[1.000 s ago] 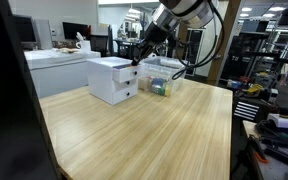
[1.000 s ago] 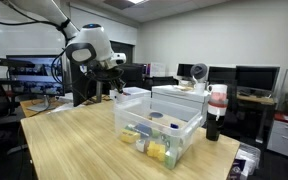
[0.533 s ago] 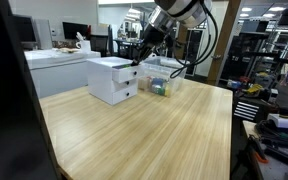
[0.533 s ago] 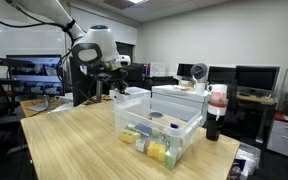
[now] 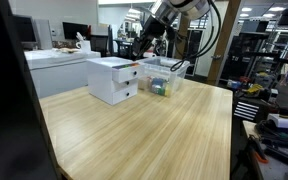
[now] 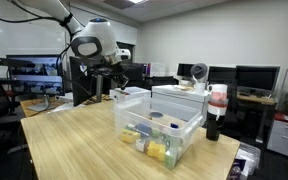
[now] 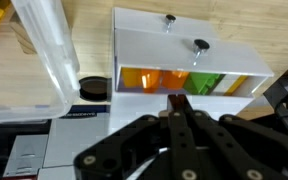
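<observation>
Office desks, monitors and shelving ring a pale wooden table (image 5: 134, 130), and on it stands a white drawer unit (image 5: 112, 80), the thing the arm is nearest to. The gripper (image 5: 136, 50) hangs above that unit on its knobbed side, clear of it, fingers pressed together and holding nothing; the wrist view looks down past the closed fingertips (image 7: 174, 100) onto the unit (image 7: 184, 55) and its two knobs (image 7: 199, 44). A strip of orange, yellow and green shows along the unit's near edge, where items lie in its partly open top drawer. Just beside the unit sits a clear bin (image 5: 162, 75) of small items, its rim close to the arm's side. The risk seems to be contact: a descent with the fingers shut could strike a knob or the unit's top and, since the unit looks light, shove it across the table or into the bin, while a sideways swing away from the unit could clip the bin's thin wall and tip its contents
</observation>
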Available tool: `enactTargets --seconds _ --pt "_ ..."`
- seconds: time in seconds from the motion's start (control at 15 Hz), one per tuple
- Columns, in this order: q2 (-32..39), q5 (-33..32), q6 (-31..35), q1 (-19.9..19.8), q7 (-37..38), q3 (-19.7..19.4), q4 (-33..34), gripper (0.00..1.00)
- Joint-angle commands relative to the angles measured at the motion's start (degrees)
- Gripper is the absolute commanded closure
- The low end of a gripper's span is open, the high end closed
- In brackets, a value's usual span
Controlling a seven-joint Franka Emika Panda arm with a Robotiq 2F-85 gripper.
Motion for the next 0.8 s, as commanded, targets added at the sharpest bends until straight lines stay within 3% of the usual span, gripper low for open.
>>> enactTargets --seconds 0.0,0.27,0.33,0.73 --pt "-5.19 -2.96 -1.91 0.11 0.62 -0.32 -1.93 0.95" --pt "-6.53 -9.33 -6.8 -0.52 4.53 -1.09 -2.42 0.95" --pt "-6.11 -11.64 -7.54 -6.76 6.15 4.66 -2.56 0.95" --pt "-5.67 -19.87 -12.33 -13.21 12.9 9.42 -2.35 0.95"
